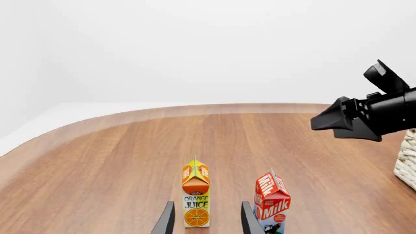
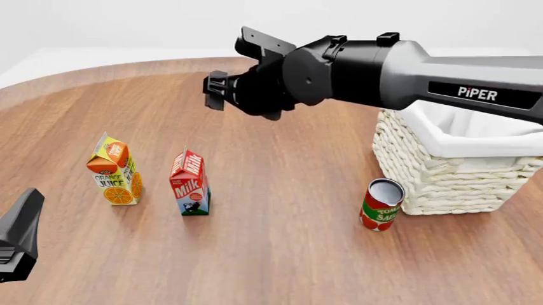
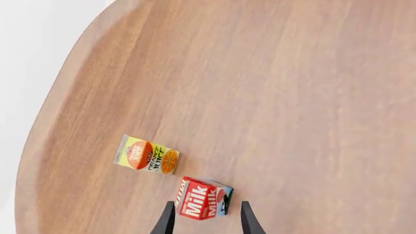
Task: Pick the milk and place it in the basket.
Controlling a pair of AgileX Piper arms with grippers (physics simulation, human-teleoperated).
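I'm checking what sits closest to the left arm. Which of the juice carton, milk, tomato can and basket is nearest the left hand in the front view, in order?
From the left hand, low at the table's left edge:
1. Juice carton, just right of it.
2. Milk, next along.
3. Tomato can, right of centre.
4. Basket, far right.

**Hidden or cropped items**

- Basket [image 2: 441, 171]: upper right cropped by frame edge and covered by right arm [image 2: 398, 70], front view.
- Left gripper [image 2: 19, 244]: only a dark tip, lower left.
- Milk [image 1: 272, 202]: base cropped, left wrist view.
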